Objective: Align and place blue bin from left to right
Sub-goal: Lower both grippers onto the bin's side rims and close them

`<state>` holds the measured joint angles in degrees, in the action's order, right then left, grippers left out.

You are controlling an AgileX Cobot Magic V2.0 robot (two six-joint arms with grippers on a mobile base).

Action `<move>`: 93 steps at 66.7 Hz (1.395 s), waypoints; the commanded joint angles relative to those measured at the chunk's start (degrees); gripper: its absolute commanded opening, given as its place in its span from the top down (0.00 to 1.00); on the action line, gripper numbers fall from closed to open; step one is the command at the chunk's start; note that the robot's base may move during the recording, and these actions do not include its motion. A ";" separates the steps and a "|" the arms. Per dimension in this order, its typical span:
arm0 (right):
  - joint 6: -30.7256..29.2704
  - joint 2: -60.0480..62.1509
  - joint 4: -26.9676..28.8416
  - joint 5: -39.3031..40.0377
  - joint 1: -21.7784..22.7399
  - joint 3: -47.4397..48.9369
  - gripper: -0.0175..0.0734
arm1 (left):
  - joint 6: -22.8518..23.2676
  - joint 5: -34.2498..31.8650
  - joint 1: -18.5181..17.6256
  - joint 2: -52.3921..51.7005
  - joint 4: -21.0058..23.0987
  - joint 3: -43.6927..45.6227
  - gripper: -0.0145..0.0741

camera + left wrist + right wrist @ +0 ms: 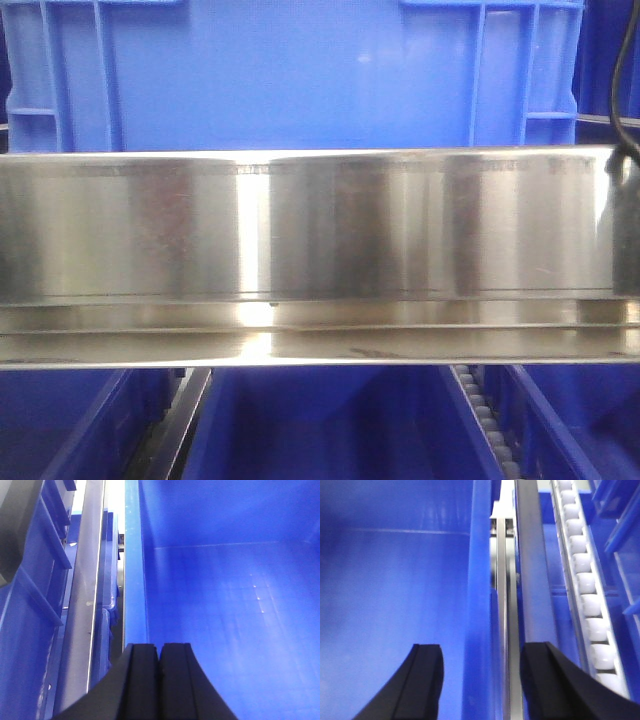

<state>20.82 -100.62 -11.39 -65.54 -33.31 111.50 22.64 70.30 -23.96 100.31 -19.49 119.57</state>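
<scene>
1. Closest to my left wrist lens, the left gripper (160, 652) has its two black fingers (142, 685) pressed flat together, and I see nothing caught between them.
2. That gripper hangs over the inside of an open blue crate (225, 605), just inside its long rim.
3. Beyond that rim runs a steel rail (80, 605), then the ribbed wall of a neighbouring crate (30, 595).
4. On my right wrist view, the right gripper (487, 680) is spread wide and grips nothing. Its fingers straddle the same kind of crate wall (477, 580) and a thin steel strip (502, 605) beside it. There is a clear gap on the inner side. I cannot tell whether the outer finger touches the strip.
5. Right of the strip lies a roller track (585, 580) of white rollers.
6. From the front camera, a brushed steel beam (320, 230) crosses the whole view.
7. Above and behind it stands the blue bin (300, 70), upright, its flat side facing me, ribs near both corners, nearly as wide as the view.
8. Below the beam sit lower crates (320, 430) side by side.
9. A black cable (625, 80) hangs at the top right.
</scene>
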 commanded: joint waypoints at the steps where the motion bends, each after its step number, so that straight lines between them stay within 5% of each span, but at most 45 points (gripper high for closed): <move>1: 0.01 -0.80 -1.06 1.22 0.27 0.46 0.53 | 0.54 -0.34 -0.27 -0.35 -0.05 0.45 0.96; 57: 0.01 -4.22 0.43 1.77 0.92 0.46 0.53 | 0.54 -0.34 -0.27 -0.35 -0.05 0.45 0.96; 82: 0.01 -4.22 -0.12 1.27 0.92 0.46 0.99 | 0.54 -0.34 -0.27 -0.35 -0.16 0.45 0.96; 93: 0.01 -4.22 -0.25 1.14 0.92 0.46 0.99 | 0.54 -0.34 -0.27 0.64 -1.69 0.45 0.92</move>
<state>20.96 -104.92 -10.36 -64.67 -32.79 111.50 22.64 70.40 -23.96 100.43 -19.95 119.57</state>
